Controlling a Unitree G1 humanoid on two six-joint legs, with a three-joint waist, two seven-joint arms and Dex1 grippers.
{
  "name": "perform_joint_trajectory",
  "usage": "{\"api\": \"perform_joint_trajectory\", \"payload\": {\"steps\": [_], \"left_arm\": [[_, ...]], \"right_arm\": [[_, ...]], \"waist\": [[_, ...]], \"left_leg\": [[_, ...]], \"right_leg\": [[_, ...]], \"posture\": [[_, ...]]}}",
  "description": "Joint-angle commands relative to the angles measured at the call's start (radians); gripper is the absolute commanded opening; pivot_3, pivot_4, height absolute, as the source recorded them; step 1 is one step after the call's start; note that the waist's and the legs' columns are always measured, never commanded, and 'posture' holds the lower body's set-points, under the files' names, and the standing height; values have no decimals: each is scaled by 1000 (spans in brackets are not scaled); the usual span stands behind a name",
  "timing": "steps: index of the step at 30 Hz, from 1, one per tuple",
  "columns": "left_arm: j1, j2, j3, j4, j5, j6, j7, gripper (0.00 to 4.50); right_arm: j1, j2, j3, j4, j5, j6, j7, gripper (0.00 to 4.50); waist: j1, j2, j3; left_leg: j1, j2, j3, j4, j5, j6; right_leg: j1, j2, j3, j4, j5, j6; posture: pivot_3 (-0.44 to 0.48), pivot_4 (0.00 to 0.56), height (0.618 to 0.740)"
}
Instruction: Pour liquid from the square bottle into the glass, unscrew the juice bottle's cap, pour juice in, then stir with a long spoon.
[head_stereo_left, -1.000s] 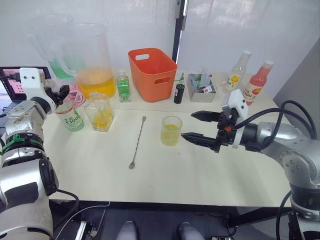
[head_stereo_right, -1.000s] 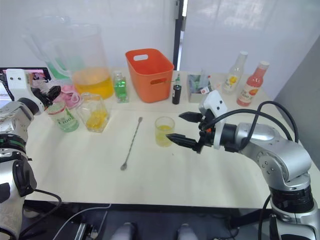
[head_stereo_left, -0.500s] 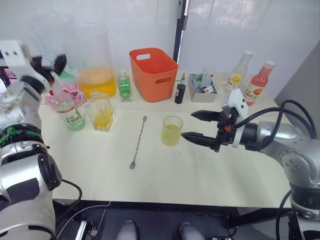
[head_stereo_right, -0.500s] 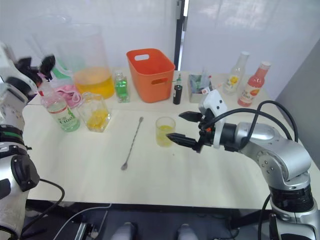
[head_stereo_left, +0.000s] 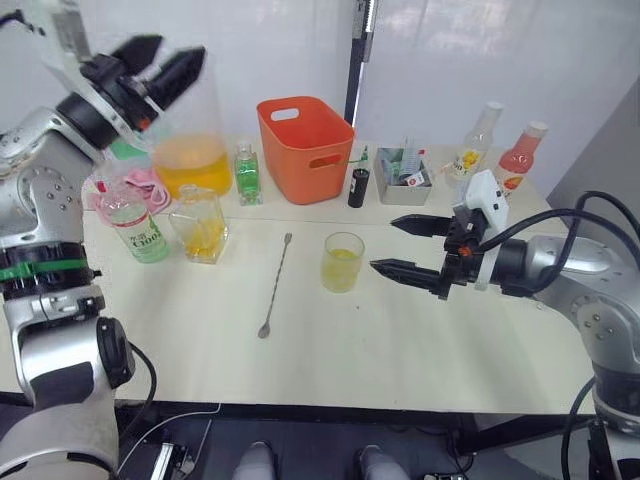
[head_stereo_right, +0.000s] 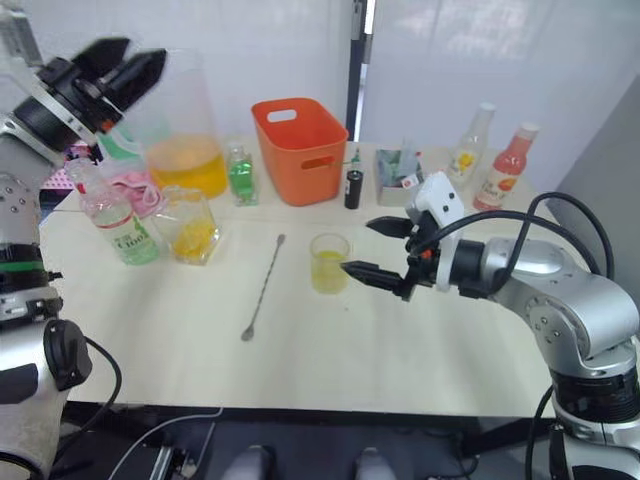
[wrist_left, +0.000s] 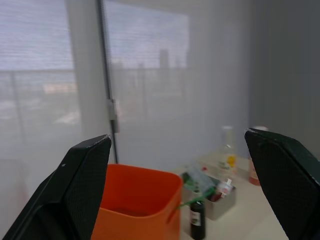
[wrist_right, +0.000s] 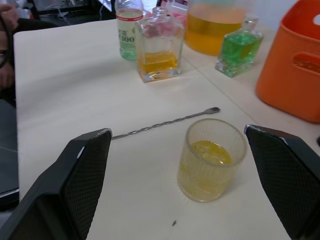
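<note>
My right gripper (head_stereo_left: 405, 247) hangs low over the table (head_stereo_left: 400, 345) with its fingers spread wide, holding nothing. The glass (head_stereo_left: 342, 261), partly filled with yellow liquid (wrist_right: 210, 152), stands just ahead of its fingertips, not touching them. Beyond the glass lies the long spoon (head_stereo_left: 275, 284), then the square bottle (head_stereo_left: 200, 223) and the juice bottle (head_stereo_left: 127, 221). My left gripper (head_stereo_left: 150, 65) is raised high above the juice bottle, fingers apart and empty.
</note>
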Motion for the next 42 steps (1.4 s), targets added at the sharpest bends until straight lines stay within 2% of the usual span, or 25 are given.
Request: {"api": "perform_joint_trajectory", "payload": {"steps": [1,6,11,14,18,21,22,32,42], "left_arm": [[130,-3,-29,-148,0,12,-12,4485],[373,-15,-105,-236,87,-73,-34,4485],[475,-32,-122,-256,124,-138,-41,4485],[610,-32,-104,-258,150,-221,-65,4485],[658,-25,-98,-252,157,-264,-85,4485],[790,-4,-47,-216,170,-318,-109,4485],[818,-1,-34,-215,168,-324,-109,4485],[977,-7,50,-302,124,-316,-80,4485],[1066,-25,73,-396,117,-269,-19,4485]], "right_arm": [[90,-17,-89,-3,-22,-52,-4,4500],[248,3,-171,24,-41,-130,4,4500],[340,27,-196,28,-73,-235,27,4500],[430,59,-220,42,-119,-320,24,4500],[465,66,-225,49,-136,-366,29,4500],[548,54,-286,97,-163,-409,48,4500],[566,55,-297,109,-168,-420,52,4500],[670,66,-314,108,-155,-465,94,4500],[688,56,-315,134,-162,-479,126,4500]], "waist": [[-2,0,0],[1,1,-1],[2,1,-1],[1,2,-3],[1,3,-3],[4,4,-4],[3,4,-4],[4,4,-4],[5,4,-4]], "left_leg": [[1,0,0,-1,0,0],[7,0,2,-3,0,0],[5,0,2,-1,0,0],[8,0,3,-2,0,0],[9,0,5,-4,0,0],[9,0,5,-3,0,0],[10,0,6,-3,0,0],[10,0,6,-3,-1,0],[10,1,7,-3,-3,-4]], "right_leg": [[1,0,0,-1,0,0],[4,0,2,-1,-1,0],[4,0,2,-1,-2,2],[6,-1,3,-2,-3,4],[4,0,5,-1,-4,3],[5,-1,5,-2,-4,4],[7,-1,5,-2,-7,0],[5,-1,5,-2,-9,-3],[5,-1,5,-2,-9,-4]], "posture": [[0,150,703],[0,150,703],[0,150,703],[0,150,703],[0,150,703],[0,150,703],[0,150,703],[0,150,703],[0,150,703]]}}
